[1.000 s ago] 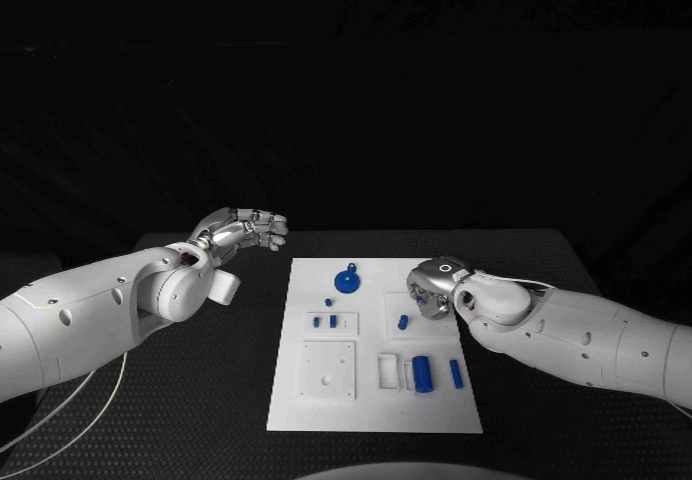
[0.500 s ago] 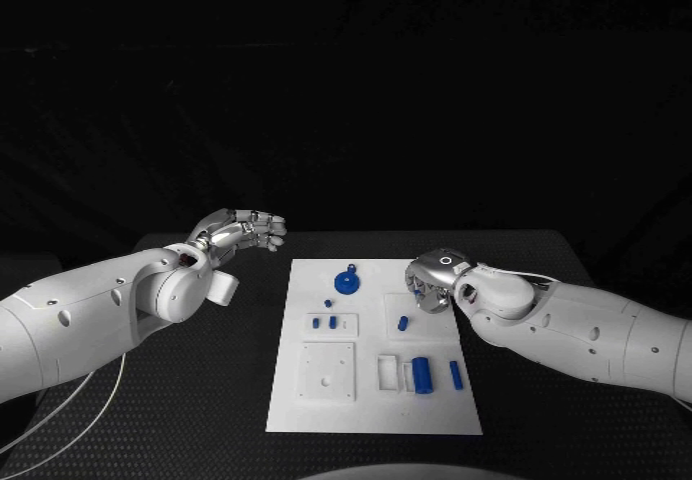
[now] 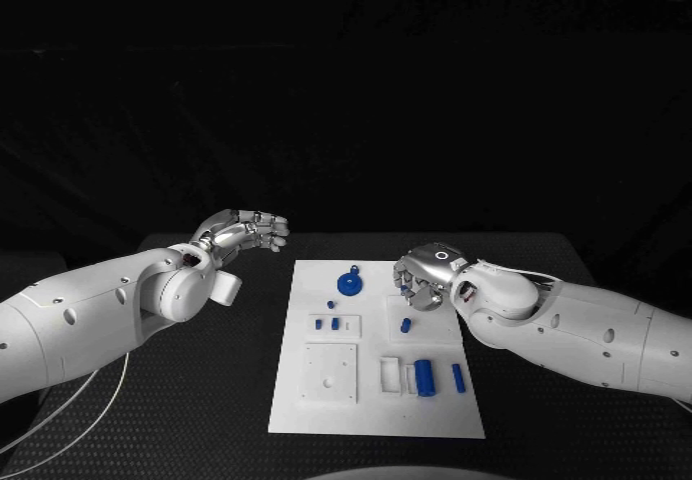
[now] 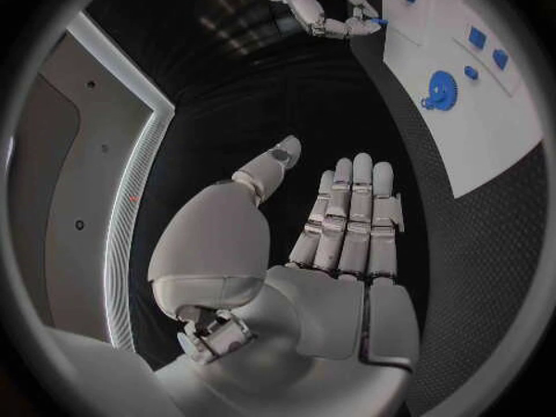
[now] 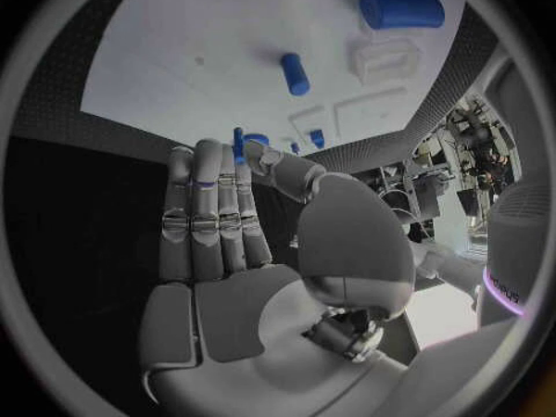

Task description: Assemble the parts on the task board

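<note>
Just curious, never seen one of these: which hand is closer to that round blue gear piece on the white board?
Right. The right hand hovers beside the blue gear; the left hand sits off the task board.

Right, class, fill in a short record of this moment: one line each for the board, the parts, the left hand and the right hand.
Board: white task board lying mid-table on the black table.
Parts: blue gear at the far end; large blue cylinder near the near end, slim blue peg beside it; small blue pieces between.
Left hand: left hand raised off the board's left side, fingers partly curled, holding nothing.
Right hand: right hand over the board's far right edge, pinching a small blue pin.
</note>
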